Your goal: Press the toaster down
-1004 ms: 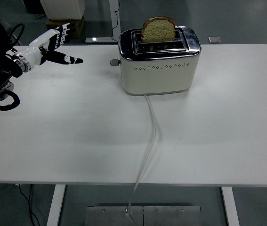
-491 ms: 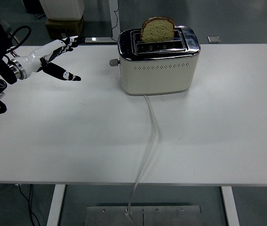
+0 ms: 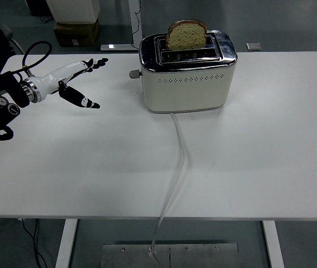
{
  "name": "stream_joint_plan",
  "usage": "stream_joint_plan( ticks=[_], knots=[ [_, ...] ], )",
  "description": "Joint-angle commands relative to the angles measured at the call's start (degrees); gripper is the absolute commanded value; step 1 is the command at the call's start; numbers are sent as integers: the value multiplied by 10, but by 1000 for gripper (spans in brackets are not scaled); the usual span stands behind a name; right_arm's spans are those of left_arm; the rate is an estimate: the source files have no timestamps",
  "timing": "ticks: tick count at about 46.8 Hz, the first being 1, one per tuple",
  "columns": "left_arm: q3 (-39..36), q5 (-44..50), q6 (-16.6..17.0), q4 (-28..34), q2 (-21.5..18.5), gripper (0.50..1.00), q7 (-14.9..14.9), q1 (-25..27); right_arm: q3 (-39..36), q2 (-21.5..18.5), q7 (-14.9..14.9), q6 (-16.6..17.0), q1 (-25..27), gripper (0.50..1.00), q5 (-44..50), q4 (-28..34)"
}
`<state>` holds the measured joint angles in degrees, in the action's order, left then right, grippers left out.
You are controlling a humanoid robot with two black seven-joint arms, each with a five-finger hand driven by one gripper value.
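1. Toaster (image 3: 189, 78) first: it sits toward the far side of the white table (image 3: 259, 162), a bit right of centre, with a slice of bread (image 3: 187, 34) standing tall out of one slot. So our read is nothing's been pushed down yet.

2. The bit we care about is the small lever knob (image 3: 133, 73), poking out of the toaster's left end, up near the top of its travel.

3. Our left hand (image 3: 71, 81) is over the left part of the table, well apart from the toaster. Fingers are stretched out flat and spread, pointing toward the knob, thumb hanging lower. It's holding nothing. We don't see the right arm at all.

4. To do this well, we'd bring the fingertips in above the knob rather than level with it, so the push goes straight down the slot and not sideways into the casing.

5. One or two fingertips on top should be enough. The knob's small, and a whole flat hand would likely slip off.

6. Watch for the toaster sliding or tipping. It's loose on the table, and any sideways shove from the left could move it right.

7. The cord (image 3: 178, 167) trails off the near edge, clear of our path, so no snag worry there.

8. We'd press until the lever latches and the bread drops.
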<state>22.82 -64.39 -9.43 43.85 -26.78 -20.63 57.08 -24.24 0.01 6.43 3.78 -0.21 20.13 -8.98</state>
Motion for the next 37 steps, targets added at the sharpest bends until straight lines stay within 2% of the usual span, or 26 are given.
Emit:
stream_joint_plan(
  ticks=[1, 11, 29, 37],
  knots=[
    [-15, 0, 1, 0, 5, 1000, 1, 3, 0, 0, 0, 0, 0, 1000, 0, 0],
    [-50, 1, 16, -1, 22, 1000, 9, 15, 0, 0, 0, 0, 0, 1000, 0, 0],
    [-74, 1, 16, -2, 29, 1000, 10, 19, 0, 0, 0, 0, 1, 998, 0, 0],
    [-75, 3, 17, -3, 30, 1000, 22, 22, 0, 0, 0, 0, 0, 1000, 0, 0]
  ],
)
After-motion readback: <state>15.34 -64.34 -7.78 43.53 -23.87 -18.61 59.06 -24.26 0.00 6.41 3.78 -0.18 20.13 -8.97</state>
